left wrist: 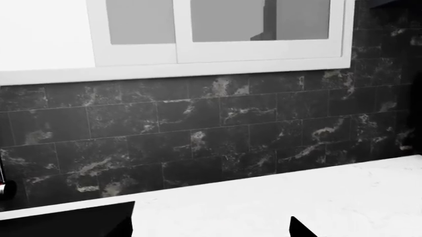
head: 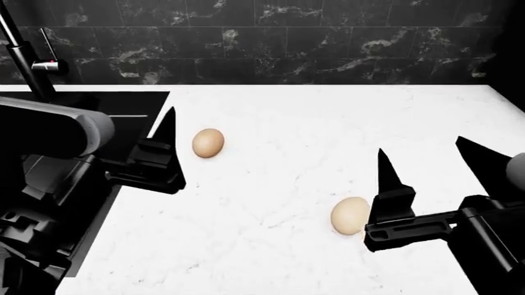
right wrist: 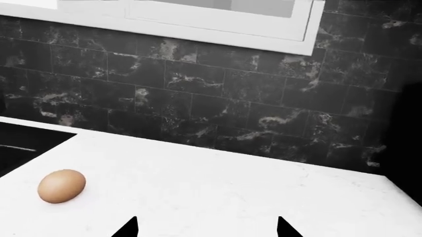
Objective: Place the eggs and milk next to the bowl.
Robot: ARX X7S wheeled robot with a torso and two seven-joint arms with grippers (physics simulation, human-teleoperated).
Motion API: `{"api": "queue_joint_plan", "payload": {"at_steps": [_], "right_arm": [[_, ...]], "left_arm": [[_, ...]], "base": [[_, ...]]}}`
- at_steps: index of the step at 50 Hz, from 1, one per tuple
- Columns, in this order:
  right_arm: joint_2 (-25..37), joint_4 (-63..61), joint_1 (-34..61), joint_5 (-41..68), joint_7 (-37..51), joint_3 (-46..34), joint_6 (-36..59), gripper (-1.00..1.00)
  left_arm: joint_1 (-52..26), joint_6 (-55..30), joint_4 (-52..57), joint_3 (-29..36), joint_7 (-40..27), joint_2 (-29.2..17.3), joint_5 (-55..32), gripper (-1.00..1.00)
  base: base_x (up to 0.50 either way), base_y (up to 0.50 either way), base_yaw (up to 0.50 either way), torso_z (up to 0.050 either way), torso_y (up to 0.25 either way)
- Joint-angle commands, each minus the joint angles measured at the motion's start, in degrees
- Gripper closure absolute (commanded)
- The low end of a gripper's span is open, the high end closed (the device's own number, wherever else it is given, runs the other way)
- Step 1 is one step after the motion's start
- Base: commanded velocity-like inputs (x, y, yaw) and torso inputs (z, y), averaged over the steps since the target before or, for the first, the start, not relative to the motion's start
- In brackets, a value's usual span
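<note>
Two tan eggs lie on the white counter (head: pixel 287 123). The far egg (head: pixel 208 142) rests just right of my left gripper's visible finger (head: pixel 168 138); it also shows in the right wrist view as the egg (right wrist: pixel 61 185). The near egg (head: pixel 350 215) lies below my raised right gripper, clear of it. My right gripper (head: pixel 420 147) is open and holds nothing. In their own wrist views, my left gripper (left wrist: pixel 211 219) and my right gripper (right wrist: pixel 207 222) stand open over bare counter. The milk and the bowl are out of view.
A black sink (head: pixel 123 104) with a faucet (head: pixel 24 55) sits at the left, under my left arm. A black marble tile wall (head: pixel 287 37) backs the counter, with a white-framed window (left wrist: pixel 218 29) above. The counter's right end (head: pixel 502 98) meets a dark side wall.
</note>
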Motion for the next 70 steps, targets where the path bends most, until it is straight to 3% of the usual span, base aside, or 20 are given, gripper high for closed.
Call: {"api": "queue_joint_plan", "payload": {"at_steps": [1,11,18,53,70], "right_arm": [[7.6,0.6,-6.6,9.2,-9.2,10.4,0.0,-1.00],[8.8,3.9,-21.6,15.8,-16.5,30.9,11.5,-1.00],[6.1,5.7,-25.3,15.9,-18.7,35.0,16.2,-1.00],[2.0,12.9,-15.1,3.3,-24.1,13.6,21.2,-1.00],[-5.5,13.7,-17.2,-7.2,-31.5,13.9,26.5,-1.00]], "left_arm": [[0.4,0.1,-0.2,0.5,1.1,0.1,1.0,-1.00],[0.6,0.3,-0.7,0.9,1.9,0.4,2.3,-1.00],[0.4,0.3,-0.7,1.4,1.8,0.4,2.5,-1.00],[2.5,1.7,-1.3,2.1,5.0,0.7,6.1,-1.00],[2.1,1.8,-1.9,3.1,5.2,0.8,7.2,-1.00]], "base": [[0.00,0.00,0.00,0.000,0.000],[0.00,0.00,0.00,0.000,0.000],[0.00,0.00,0.00,0.000,0.000],[0.00,0.00,0.00,0.000,0.000],[0.00,0.00,0.00,0.000,0.000]]}}
